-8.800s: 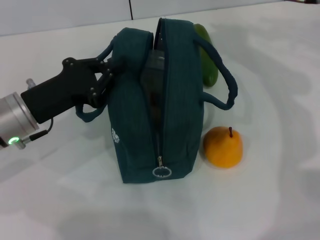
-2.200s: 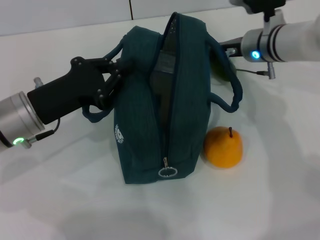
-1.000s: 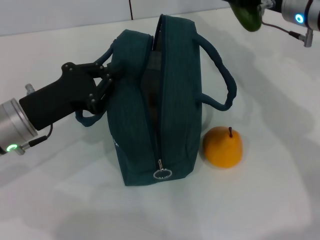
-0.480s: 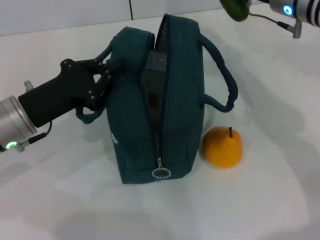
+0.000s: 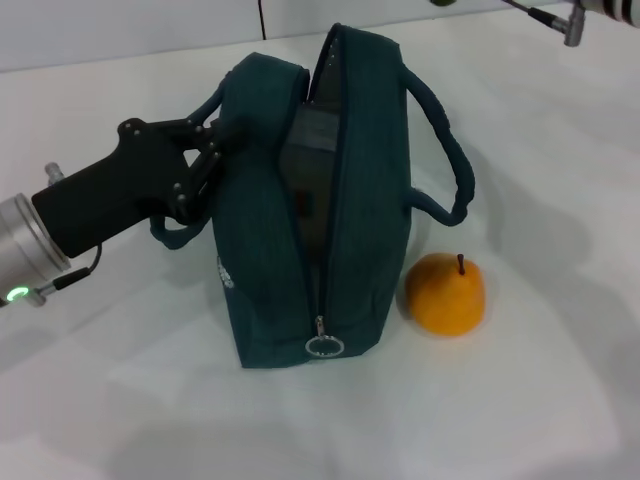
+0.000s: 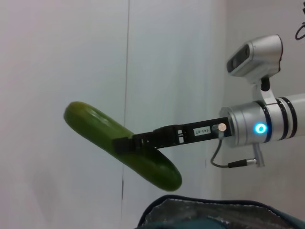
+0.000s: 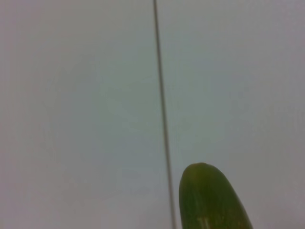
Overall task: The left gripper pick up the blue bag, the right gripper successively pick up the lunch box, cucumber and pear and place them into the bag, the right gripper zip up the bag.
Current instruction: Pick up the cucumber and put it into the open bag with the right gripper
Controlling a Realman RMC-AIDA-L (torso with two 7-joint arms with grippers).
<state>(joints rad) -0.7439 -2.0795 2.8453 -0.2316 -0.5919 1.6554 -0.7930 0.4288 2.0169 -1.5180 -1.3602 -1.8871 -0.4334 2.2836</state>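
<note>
a plain white counter (image 5: pixel 540 400) fills the head view, smooth and matte, with soft grey shadows pooling across it under even, diffuse light. behind its far edge stands a pale grey wall (image 5: pixel 130 30) made of flat panels, split by a thin dark vertical seam (image 5: pixel 260 18). the same seam (image 7: pixel 162 119) runs down the wall in both wrist views.

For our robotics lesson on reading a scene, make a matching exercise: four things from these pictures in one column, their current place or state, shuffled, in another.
Things:
1. long dark green cucumber
2. round yellow-orange pear
3. dark teal fabric bag
4. left gripper

States:
A. standing on the table, zipper open
B. clamped on the bag's side fabric
C. held in the air by the right gripper
D. on the table beside the bag

Pairs: 1-C, 2-D, 3-A, 4-B
</note>
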